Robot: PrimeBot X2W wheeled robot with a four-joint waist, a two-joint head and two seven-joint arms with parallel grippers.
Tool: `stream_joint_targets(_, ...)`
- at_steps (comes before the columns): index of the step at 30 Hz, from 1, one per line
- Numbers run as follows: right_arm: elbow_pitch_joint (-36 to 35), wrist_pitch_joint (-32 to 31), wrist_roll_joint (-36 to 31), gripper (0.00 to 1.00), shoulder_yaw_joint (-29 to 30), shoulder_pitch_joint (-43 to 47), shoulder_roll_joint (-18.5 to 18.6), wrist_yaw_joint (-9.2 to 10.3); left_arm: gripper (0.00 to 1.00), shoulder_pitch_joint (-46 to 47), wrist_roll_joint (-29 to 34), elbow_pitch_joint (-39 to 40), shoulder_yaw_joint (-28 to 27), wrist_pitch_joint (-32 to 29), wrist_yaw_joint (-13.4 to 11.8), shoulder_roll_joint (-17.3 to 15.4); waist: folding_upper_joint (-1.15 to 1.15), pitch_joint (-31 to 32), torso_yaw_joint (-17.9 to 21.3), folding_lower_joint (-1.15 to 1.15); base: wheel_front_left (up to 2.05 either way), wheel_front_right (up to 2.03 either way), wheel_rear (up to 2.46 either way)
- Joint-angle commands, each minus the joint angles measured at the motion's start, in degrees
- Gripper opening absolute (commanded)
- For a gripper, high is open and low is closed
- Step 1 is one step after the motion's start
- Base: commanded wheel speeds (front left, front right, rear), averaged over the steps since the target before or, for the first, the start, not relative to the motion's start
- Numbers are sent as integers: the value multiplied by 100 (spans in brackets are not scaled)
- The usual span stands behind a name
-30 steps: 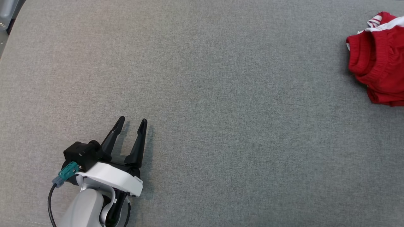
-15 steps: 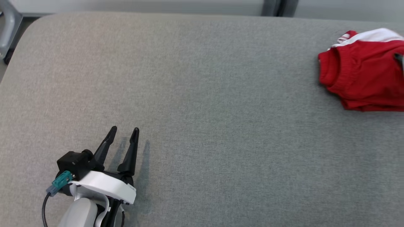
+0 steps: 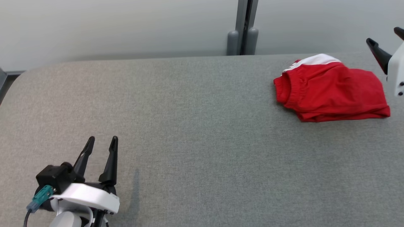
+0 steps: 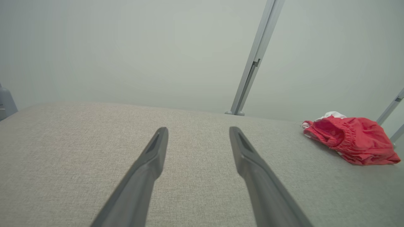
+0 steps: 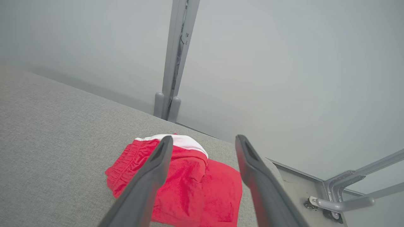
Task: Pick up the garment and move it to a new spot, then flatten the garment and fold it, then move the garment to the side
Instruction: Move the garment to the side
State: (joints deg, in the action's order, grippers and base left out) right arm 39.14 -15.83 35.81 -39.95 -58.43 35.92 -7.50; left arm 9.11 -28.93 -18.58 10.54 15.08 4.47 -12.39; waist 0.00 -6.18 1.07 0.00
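Now the folded red garment [image 3: 331,91] lies by the far right corner of the counter [image 3: 189,126]. The right gripper [image 5: 203,138] hovers wide and empty beside it, and the left gripper [image 3: 103,138] is wide near the front left corner.

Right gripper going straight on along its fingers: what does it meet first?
Probably the pale wall beyond the table; the right gripper seems aimed above the red garment, though depth is unclear.
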Motion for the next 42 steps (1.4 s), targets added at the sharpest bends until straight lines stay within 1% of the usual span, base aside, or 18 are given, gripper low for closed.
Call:
stream_joint_targets(1,-221,259,-6,100,121,278,59,0,100,-109,-51,60,-62,6,-56,-83,0,164,99,0,0,0,0)
stream_joint_targets(4,-542,690,-44,100,506,661,128,0,100,-200,-63,178,-113,5,-122,-104,0,242,113,0,0,0,0)
stream_joint_targets(7,-870,1177,-196,100,1055,1149,29,-1,100,-317,-84,294,-156,0,-198,-146,0,297,117,0,0,0,0)
stream_joint_targets(9,-984,1599,-338,100,1688,1516,-137,-1,100,-359,-86,379,-186,1,-248,-164,0,335,103,0,0,0,0)
stream_joint_targets(13,-1245,1948,-914,100,2803,2385,-628,-1,100,-477,-86,538,-244,2,-342,-175,0,362,97,0,0,0,0)
stream_joint_targets(14,-1374,1949,-1084,100,2998,2609,-791,-1,100,-518,-91,568,-266,2,-357,-178,0,369,99,0,0,0,0)
stream_joint_targets(15,-1374,1949,-1084,100,2998,2609,-791,-1,100,-518,-91,568,-266,2,-357,-178,0,369,99,0,0,0,0)
stream_joint_targets(19,-2062,1930,-1607,100,3582,3388,-1355,-1,100,-597,10,719,-348,4,-442,-205,0,369,104,0,0,0,0)
stream_joint_targets(22,-2552,1871,-1838,100,3779,3924,-1728,-1,100,-646,102,847,-425,5,-472,-183,0,378,90,0,0,0,0)
stream_joint_targets(24,-2831,1961,-1961,100,3887,4233,-1944,-1,100,-661,186,915,-489,4,-473,-149,0,402,72,0,0,0,0)
stream_joint_targets(30,-3169,2246,-2144,100,4019,5110,-2460,-1,100,-868,524,1256,-844,5,-382,118,0,468,26,0,0,0,0)
stream_joint_targets(33,-3210,2379,-2152,100,3888,5370,-2579,-1,100,-979,728,1357,-1009,5,-279,303,0,481,16,0,0,0,0)
stream_joint_targets(39,-3048,2797,-2104,100,3654,5560,-2583,-1,100,-1155,1117,1315,-1250,5,-103,561,0,494,2,0,0,0,0)
stream_joint_targets(42,-2956,2963,-2054,100,3584,5625,-2580,-1,100,-1216,1295,1189,-1317,5,-57,665,0,505,-32,0,0,0,0)
